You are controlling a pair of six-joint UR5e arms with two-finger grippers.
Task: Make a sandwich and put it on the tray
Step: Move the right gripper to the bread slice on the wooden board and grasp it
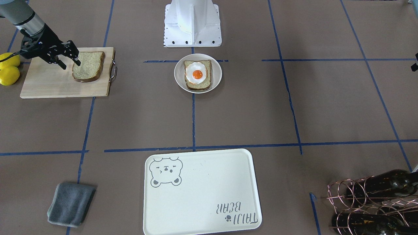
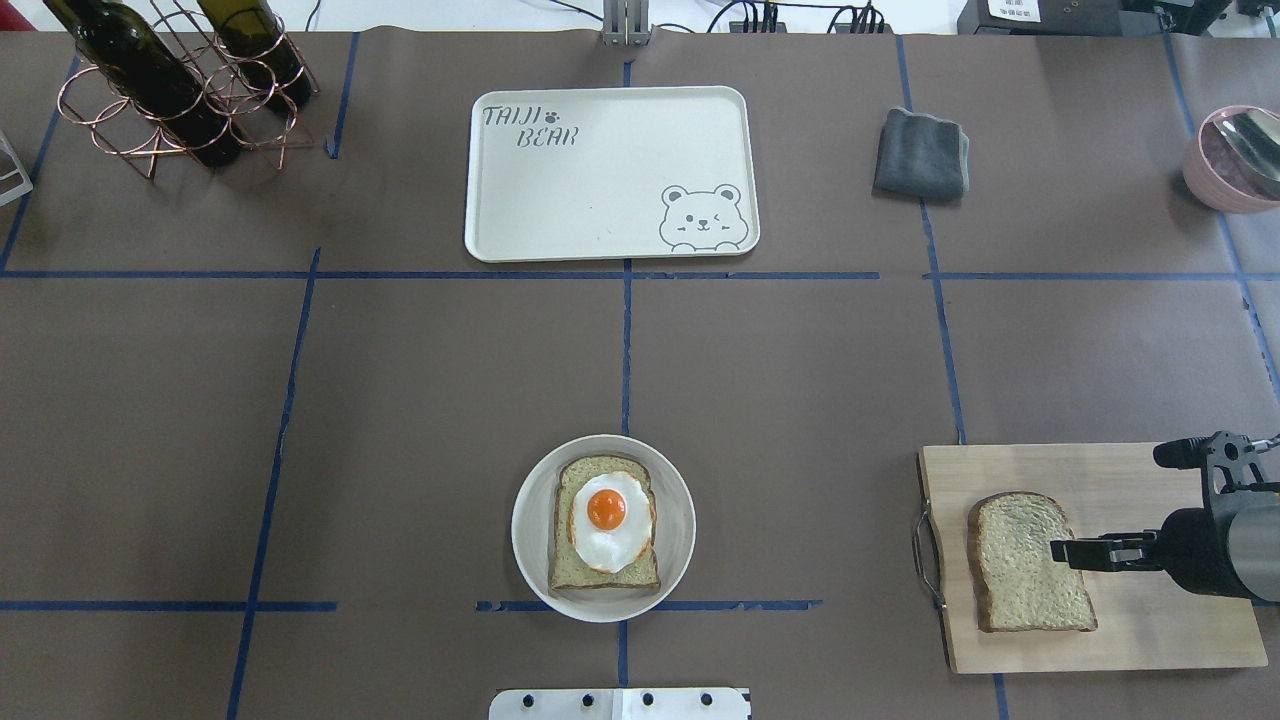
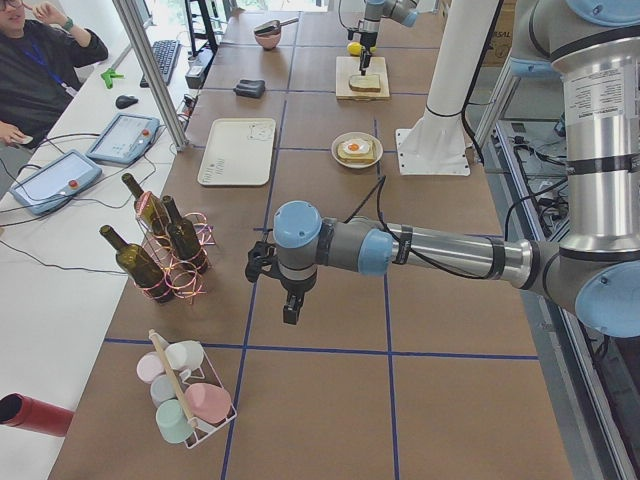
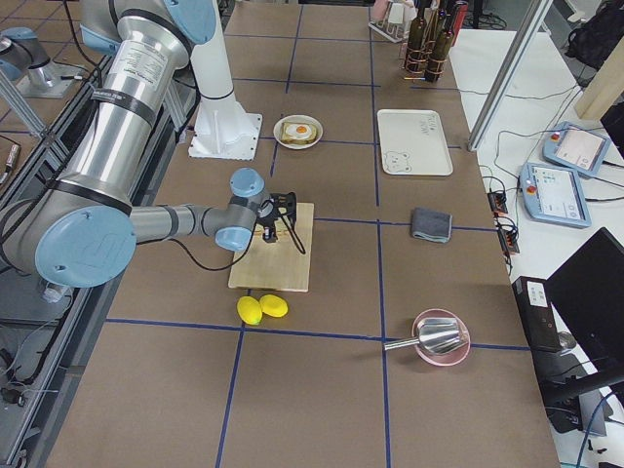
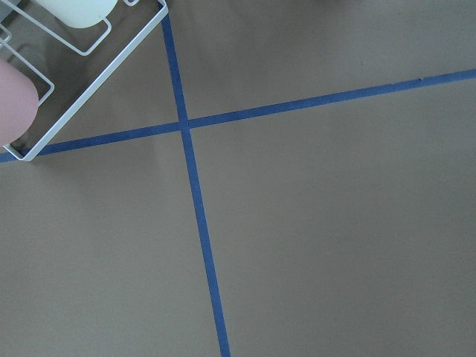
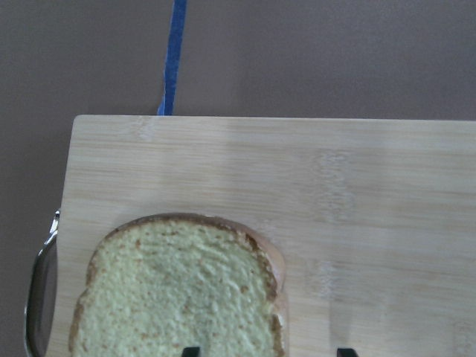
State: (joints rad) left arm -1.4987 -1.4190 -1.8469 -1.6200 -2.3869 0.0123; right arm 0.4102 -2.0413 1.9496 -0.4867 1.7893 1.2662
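Observation:
One bread slice (image 1: 88,66) lies flat on the wooden cutting board (image 1: 49,83). My right gripper (image 1: 70,64) is open and empty just over that slice's edge. In the right wrist view one fingertip (image 6: 191,350) is over the slice (image 6: 178,290) and the other is over bare board. A second slice (image 2: 600,570) with the fried egg (image 2: 610,520) on top lies in the round white bowl (image 2: 530,520). The cream bear tray (image 2: 600,170) holds nothing. My left gripper (image 3: 288,300) hangs over bare table far from these; it is open.
Two lemons (image 1: 8,70) lie beside the board. A grey cloth (image 2: 920,153) and a pink bowl (image 2: 1235,155) are on the far right. A copper rack with bottles (image 2: 170,90) is at the far left. A mug rack (image 3: 185,400) stands near the left arm.

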